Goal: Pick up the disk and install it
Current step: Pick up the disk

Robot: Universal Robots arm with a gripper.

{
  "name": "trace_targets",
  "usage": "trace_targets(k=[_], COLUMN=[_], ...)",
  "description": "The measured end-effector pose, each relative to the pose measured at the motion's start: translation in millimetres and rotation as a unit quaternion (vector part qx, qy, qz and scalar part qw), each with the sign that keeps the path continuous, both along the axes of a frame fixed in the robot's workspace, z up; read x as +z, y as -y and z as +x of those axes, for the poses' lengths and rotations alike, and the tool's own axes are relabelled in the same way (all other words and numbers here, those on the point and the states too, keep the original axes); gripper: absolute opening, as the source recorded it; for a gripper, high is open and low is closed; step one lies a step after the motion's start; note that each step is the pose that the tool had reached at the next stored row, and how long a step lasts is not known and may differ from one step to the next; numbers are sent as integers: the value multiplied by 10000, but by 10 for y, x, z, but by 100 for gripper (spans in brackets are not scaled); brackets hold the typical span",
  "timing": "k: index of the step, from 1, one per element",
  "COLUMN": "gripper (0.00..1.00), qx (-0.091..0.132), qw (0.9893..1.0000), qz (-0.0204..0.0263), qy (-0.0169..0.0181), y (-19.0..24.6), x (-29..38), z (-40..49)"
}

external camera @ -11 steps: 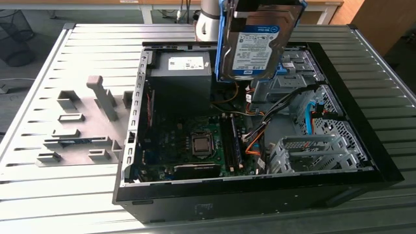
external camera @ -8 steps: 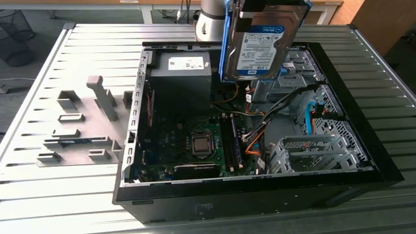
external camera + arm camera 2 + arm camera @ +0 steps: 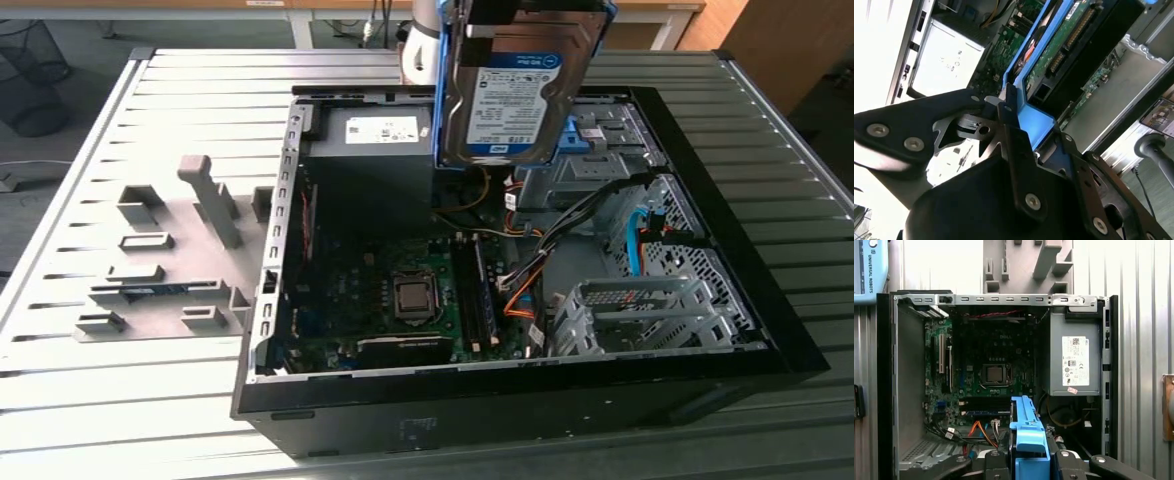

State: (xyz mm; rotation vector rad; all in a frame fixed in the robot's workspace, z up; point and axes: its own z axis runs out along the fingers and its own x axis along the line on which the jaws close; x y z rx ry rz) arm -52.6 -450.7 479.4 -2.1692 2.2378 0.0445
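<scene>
Slatted metal table (image 3: pixel 134 400), open computer case (image 3: pixel 534 400) on it, grey fixture plate (image 3: pixel 147 310) beside

Cables (image 3: pixel 527 285) crowd the case (image 3: pixel 534 395) below the disk (image 3: pixel 514 90); the drive cage (image 3: pixel 641 310) seems unobstructed.

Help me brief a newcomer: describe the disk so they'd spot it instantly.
Start at the open black computer case lying on the slatted metal table. Above it, the gripper holds the disk upright. It alone hangs in the air: a silver slab with a white-and-blue label, framed in blue.
</scene>
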Motion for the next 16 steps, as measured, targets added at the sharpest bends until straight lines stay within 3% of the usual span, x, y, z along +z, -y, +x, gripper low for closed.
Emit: trace_targets(k=[16], gripper=[36], qx=[0], qw=[10000], qz=[0], qy=[0], y=[0], x=[-1], z=[-113])
